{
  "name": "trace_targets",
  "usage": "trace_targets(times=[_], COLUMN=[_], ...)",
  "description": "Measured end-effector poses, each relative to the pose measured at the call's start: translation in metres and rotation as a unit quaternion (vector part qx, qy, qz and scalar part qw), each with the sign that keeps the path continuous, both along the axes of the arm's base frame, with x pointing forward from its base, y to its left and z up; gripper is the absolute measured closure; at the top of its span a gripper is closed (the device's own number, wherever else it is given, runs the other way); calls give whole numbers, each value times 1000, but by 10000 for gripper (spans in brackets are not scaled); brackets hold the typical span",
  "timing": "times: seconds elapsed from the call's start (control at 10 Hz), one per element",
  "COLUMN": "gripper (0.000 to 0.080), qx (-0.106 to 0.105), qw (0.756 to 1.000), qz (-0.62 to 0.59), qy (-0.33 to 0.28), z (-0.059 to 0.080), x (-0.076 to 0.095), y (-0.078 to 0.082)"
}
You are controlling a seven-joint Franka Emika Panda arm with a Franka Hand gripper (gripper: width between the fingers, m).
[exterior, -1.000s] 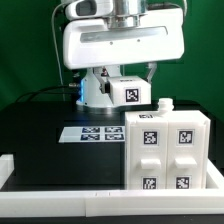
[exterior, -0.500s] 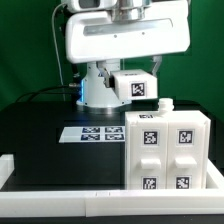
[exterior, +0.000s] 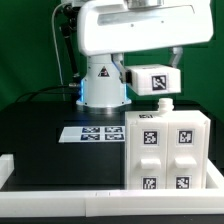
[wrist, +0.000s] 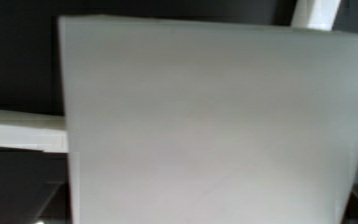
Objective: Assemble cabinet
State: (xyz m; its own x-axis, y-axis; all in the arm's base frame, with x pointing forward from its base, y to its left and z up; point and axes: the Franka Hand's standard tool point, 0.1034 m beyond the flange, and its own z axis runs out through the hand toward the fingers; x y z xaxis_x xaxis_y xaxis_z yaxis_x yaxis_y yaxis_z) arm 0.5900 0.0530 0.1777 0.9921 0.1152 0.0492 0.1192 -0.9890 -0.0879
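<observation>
The cabinet (exterior: 165, 150) is a large white box with several tags on its panelled face. It stands on the black table at the exterior view's right, with a small white peg (exterior: 163, 105) on its top. My gripper (exterior: 151, 68) hangs above and slightly behind the cabinet, shut on a small white tagged flat box held clear of the cabinet top. In the wrist view a plain white face of that box (wrist: 211, 120) fills nearly the whole picture, with my fingers just showing at the bottom corners.
The marker board (exterior: 92, 133) lies flat on the table to the left of the cabinet. A white raised rail (exterior: 60, 186) runs along the table's front edge. The arm's base (exterior: 100, 88) stands at the back centre, with cables behind it on the left.
The arm has swung toward the exterior view's right and risen a little, carrying the small white box from beside the base to above the cabinet's back edge.
</observation>
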Motion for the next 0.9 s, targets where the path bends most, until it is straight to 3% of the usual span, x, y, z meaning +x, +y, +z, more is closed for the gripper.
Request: trace_targets(times=[0.6,0.9], gripper=[236,236], qx=[0,1], qw=[1000,1000], qz=[4,1], qy=[-5,-10], z=[-10,-14], x=[-5,9], y=[12,10])
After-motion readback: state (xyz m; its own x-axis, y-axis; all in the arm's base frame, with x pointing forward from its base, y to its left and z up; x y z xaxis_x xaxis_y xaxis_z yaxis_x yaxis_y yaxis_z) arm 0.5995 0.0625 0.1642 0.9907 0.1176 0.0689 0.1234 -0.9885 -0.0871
